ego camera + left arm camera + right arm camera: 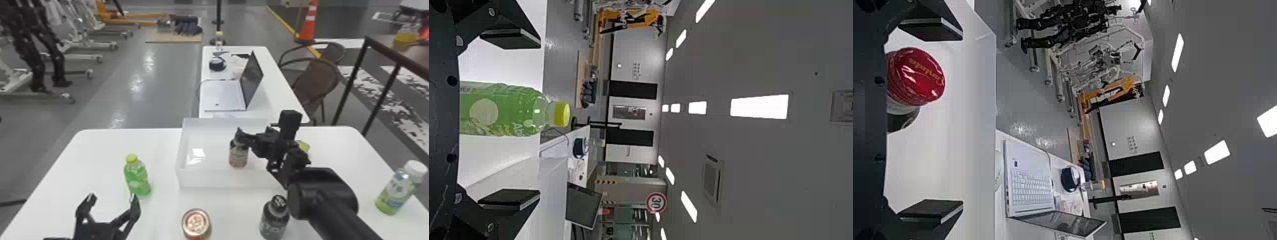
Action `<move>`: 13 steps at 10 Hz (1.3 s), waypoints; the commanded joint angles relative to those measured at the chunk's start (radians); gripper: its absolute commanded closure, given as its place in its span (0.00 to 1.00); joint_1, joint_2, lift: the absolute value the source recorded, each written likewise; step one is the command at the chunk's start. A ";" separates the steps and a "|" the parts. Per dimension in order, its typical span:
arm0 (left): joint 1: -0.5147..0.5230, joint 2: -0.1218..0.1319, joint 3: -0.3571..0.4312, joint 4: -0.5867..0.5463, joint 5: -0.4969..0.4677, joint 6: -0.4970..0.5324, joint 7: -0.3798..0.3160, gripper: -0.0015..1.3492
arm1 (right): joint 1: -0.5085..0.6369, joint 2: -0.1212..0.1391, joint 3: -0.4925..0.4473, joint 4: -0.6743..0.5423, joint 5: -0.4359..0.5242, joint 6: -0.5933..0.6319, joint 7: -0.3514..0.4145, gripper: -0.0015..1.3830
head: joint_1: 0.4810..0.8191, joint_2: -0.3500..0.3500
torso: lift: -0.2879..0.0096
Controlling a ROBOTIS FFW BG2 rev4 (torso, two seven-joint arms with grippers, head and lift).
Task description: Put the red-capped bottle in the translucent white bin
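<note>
In the head view my right gripper (251, 138) is over the right half of the translucent white bin (223, 179), at the top of a dark bottle (238, 155) standing inside. Its cap is mostly hidden there. The right wrist view has the red cap (916, 76) between the spread fingers of my right gripper (930, 120), closer to one finger. My left gripper (111, 199) stays raised at the table's left front, its fingers apart, just short of a green bottle (137, 178). Seen from the left wrist, that bottle (504, 110) lies between the open fingers of the gripper (511, 119).
In front of the bin stand a gold-rimmed can (196, 223) and a black-capped dark bottle (275, 218). A white-capped bottle (399, 188) is at the far right. Behind the right arm is a yellow-green object (303, 146). A laptop (225, 95) sits on another table beyond.
</note>
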 commanded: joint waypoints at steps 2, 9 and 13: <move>0.002 -0.003 0.000 0.000 0.000 0.000 0.000 0.17 | 0.032 -0.012 -0.002 -0.059 0.005 -0.019 -0.003 0.08 | 0.20 0.50 | 0.63; 0.005 -0.003 -0.003 -0.006 0.000 -0.006 0.005 0.17 | 0.693 -0.132 -0.245 -1.019 0.154 0.228 -0.093 0.08 | 0.20 0.50 | 0.63; 0.014 -0.003 -0.006 -0.011 -0.003 -0.002 0.009 0.17 | 0.985 -0.071 -0.325 -1.153 0.245 0.231 -0.120 0.08 | 0.20 0.50 | 0.63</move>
